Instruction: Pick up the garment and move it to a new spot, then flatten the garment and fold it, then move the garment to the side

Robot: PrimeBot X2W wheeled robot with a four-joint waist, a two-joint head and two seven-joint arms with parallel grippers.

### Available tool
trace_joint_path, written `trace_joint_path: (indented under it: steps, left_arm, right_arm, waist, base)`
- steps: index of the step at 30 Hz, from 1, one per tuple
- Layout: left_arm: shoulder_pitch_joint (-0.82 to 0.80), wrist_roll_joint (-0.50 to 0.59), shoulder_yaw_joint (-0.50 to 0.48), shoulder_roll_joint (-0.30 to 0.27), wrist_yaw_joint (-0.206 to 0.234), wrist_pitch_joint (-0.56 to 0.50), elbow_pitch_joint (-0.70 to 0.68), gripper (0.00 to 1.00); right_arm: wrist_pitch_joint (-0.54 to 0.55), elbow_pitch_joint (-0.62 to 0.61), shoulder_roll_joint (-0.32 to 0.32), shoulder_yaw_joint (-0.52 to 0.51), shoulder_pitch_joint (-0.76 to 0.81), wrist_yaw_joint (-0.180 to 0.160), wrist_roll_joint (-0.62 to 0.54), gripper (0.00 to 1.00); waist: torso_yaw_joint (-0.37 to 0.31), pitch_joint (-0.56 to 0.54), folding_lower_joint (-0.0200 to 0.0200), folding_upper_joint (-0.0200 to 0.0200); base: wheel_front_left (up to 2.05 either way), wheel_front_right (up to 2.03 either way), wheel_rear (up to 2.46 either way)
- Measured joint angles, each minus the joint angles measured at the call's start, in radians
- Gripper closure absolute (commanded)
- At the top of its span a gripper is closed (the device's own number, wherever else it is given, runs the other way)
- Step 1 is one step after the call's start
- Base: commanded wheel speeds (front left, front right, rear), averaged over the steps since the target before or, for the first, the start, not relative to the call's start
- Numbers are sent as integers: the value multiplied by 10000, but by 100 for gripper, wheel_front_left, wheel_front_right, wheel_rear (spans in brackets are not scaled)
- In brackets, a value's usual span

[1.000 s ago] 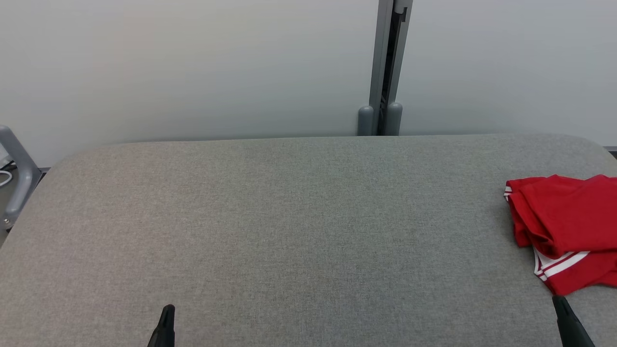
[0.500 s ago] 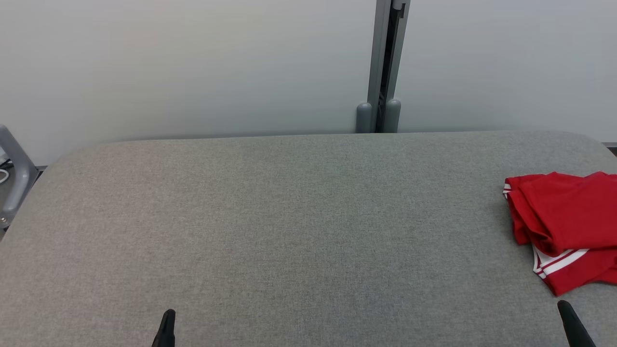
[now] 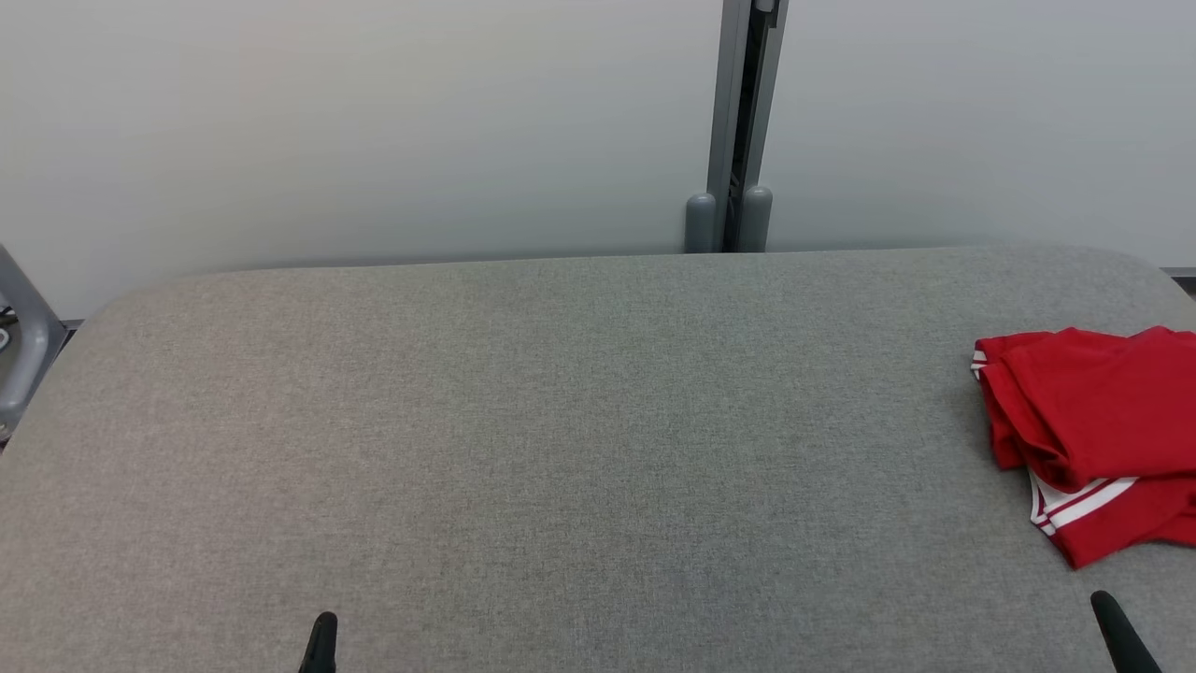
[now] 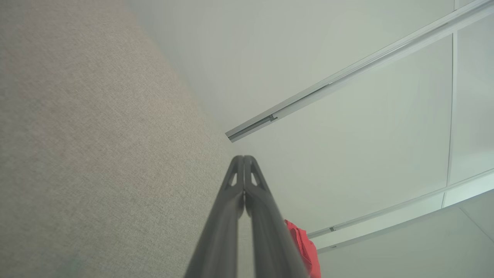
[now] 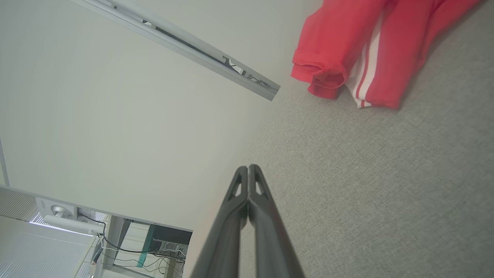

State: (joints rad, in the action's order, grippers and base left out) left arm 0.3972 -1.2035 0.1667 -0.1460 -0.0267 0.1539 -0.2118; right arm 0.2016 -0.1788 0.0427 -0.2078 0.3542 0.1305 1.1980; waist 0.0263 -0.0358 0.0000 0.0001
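The garment (image 3: 1098,430) is red with white stripes and lies folded at the right edge of the grey fabric table (image 3: 561,421); it also appears in the right wrist view (image 5: 370,50) and as a red sliver in the left wrist view (image 4: 305,247). My left gripper (image 3: 320,645) pokes up at the bottom left, shut and empty (image 4: 244,159). At the bottom right my right gripper (image 3: 1117,631) is shut too (image 5: 247,168), just below the garment and apart from it.
A pale wall stands behind the table, with a grey vertical post (image 3: 733,131) at its far edge. A grey metal frame (image 3: 23,336) shows past the table's left end. Cables and equipment (image 5: 146,247) lie off the table.
Both gripper tips have sunk lower toward the bottom edge. The whole picture has shifted slightly, so the camera moved. The garment lies as before.
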Motion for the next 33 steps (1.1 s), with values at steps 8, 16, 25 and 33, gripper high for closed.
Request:
trace_joint_path:
  steps: [8, 16, 25, 33]
  left_arm:
    - [265, -608, -119, 128, -163, -98, -305, 100]
    - [487, -1195, -230, 284, -322, -188, -579, 100]
    - [708, -1791, -351, 408, -474, -272, -890, 100]
    - [918, -2290, -451, 552, -612, -322, -1141, 100]
  right_arm:
    - [215, -123, 2, -96, 127, 0, 867, 100]
    - [395, -284, 6, -163, 260, 0, 1685, 100]
    - [581, -405, 10, -261, 413, 0, 2535, 100]
    - [755, -539, 15, -351, 516, 0, 3225, 100]
  waist:
    - [-33, 49, 0, 0]
    - [-67, 98, 0, 0]
    - [-105, 153, 0, 0]
    - [-139, 202, 0, 0]
  base:
    - [0, 0, 0]
    - [0, 0, 0]
    - [0, 0, 0]
    - [0, 0, 0]
